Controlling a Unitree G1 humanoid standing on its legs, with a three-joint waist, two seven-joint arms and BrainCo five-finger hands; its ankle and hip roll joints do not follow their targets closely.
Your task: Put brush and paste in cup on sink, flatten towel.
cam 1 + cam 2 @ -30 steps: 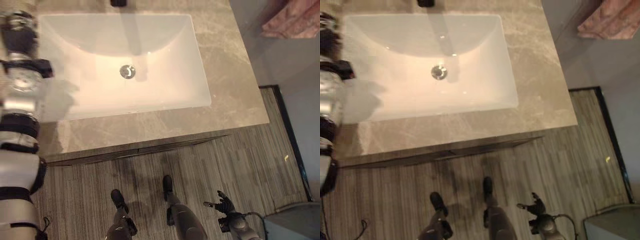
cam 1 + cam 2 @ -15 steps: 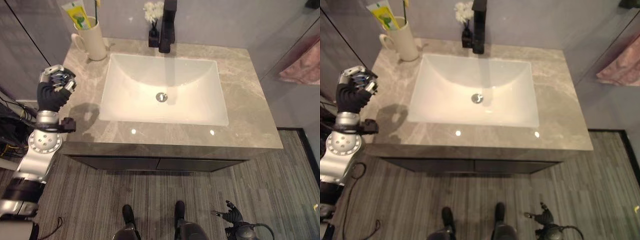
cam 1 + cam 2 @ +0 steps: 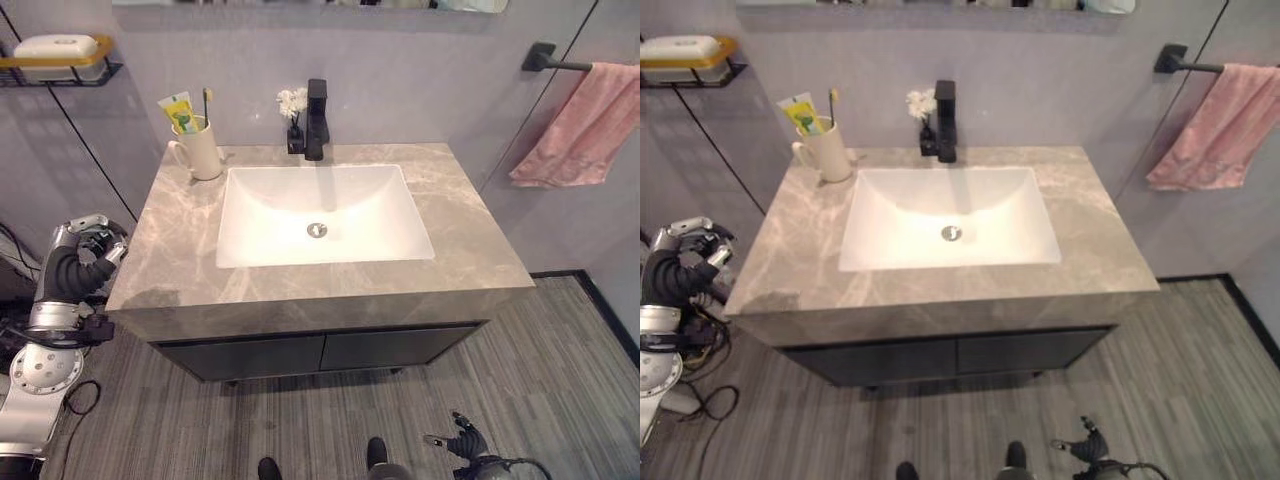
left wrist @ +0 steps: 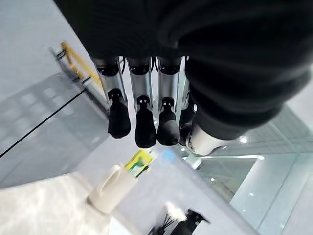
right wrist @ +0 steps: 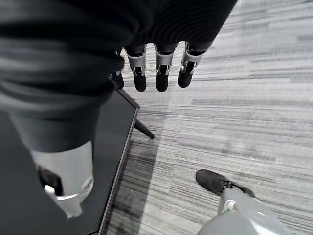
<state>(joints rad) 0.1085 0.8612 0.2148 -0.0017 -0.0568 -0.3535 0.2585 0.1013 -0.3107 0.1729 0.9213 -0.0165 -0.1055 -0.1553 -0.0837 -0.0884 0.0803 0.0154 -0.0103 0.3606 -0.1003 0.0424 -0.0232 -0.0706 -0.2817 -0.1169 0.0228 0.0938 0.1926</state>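
Left eye view, items as found. Countertop: grey-brown marble, set around a white rectangular sink with a metal drain at its middle. Cup: cream mug with a handle, standing upright on the counter's rear left corner, just beside the sink's edge. Toothpaste: yellow and green tube, standing tilted inside the cup. Toothbrush: thin handle, upright in the same cup next to the tube. Faucet: black, at the back rim of the sink; a small dark vase of white flowers just beside it. Towel: pink, hanging from a black wall bar at the far right, bunched and creased, well apart from the counter. Wall shelf: upper left, carrying a white soap dish. My left hand: held off the counter's left front corner, touching nothing, fingers curled loosely inward, holding nothing. My right hand: low over the striped grey floor, fingers relaxed and spread, nothing in it
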